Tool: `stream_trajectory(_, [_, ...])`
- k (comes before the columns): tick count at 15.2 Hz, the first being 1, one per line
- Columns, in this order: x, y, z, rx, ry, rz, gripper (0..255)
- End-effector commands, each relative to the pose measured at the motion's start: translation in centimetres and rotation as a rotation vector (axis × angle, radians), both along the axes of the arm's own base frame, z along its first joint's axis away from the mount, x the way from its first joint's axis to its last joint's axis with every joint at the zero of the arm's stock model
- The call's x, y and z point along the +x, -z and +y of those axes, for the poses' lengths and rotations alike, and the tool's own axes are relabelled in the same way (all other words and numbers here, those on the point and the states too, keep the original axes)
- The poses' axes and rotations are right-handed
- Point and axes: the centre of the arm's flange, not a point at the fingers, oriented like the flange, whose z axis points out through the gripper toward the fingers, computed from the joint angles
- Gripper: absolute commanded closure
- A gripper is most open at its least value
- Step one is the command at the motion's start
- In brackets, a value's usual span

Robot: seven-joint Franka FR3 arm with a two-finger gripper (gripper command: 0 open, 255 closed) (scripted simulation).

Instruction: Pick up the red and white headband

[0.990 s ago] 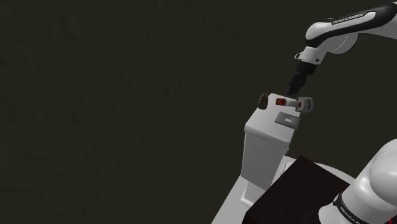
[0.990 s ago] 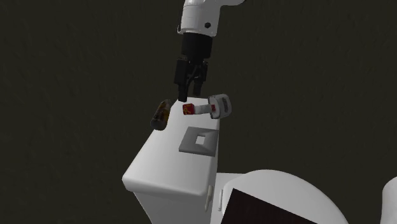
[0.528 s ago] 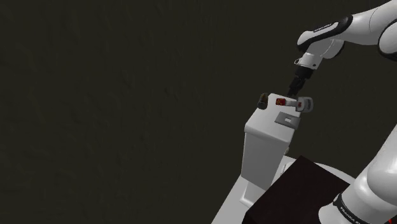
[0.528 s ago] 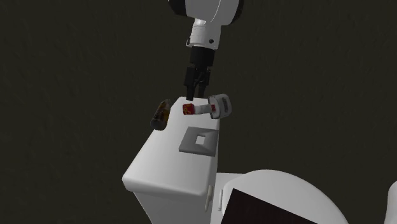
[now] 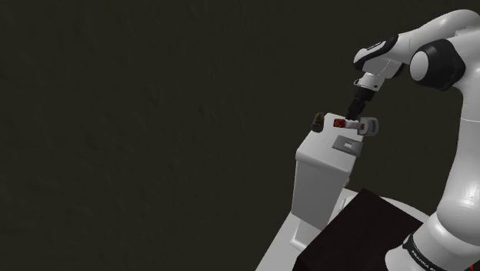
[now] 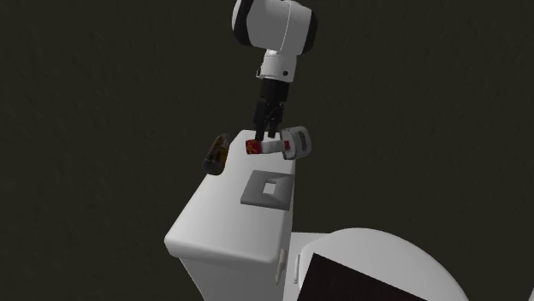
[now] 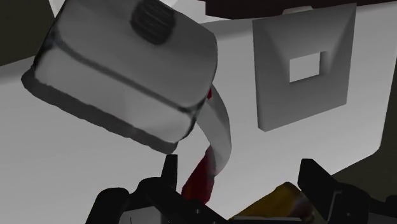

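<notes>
gripper (image 6: 267, 133) – fingers spread, apparently not touching | red and white headband (image 6: 276, 146) – at far edge of tank lid (image 6: 224, 218) | step: centre band between fingers, then close gently

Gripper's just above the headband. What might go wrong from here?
The headband lies at the tank lid's back edge; a nudge from the open gripper might push it off. The brown bottle lies close beside it, so a finger may knock it off too. The band is thin and curved, so the grip may slip.
</notes>
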Motion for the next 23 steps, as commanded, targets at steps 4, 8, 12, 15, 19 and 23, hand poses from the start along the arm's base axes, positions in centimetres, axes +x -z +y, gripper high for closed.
stream_trajectory(4, [0.0,2.7,-0.2,0.001,0.0,-0.001,0])
stream_trajectory(8, [-0.1,2.9,-0.1,0.001,0.0,-0.001,255])
stream_trajectory(12, [-0.1,2.9,-0.1,0.001,0.0,-0.001,255])
stream_trajectory(15, [0.0,2.9,-0.1,0.001,0.0,-0.001,255])
stream_trajectory(19, [0.0,1.4,-0.2,0.001,0.0,-0.001,255])
stream_trajectory(23, [0.0,-0.7,-0.2,0.001,0.0,-0.001,255])
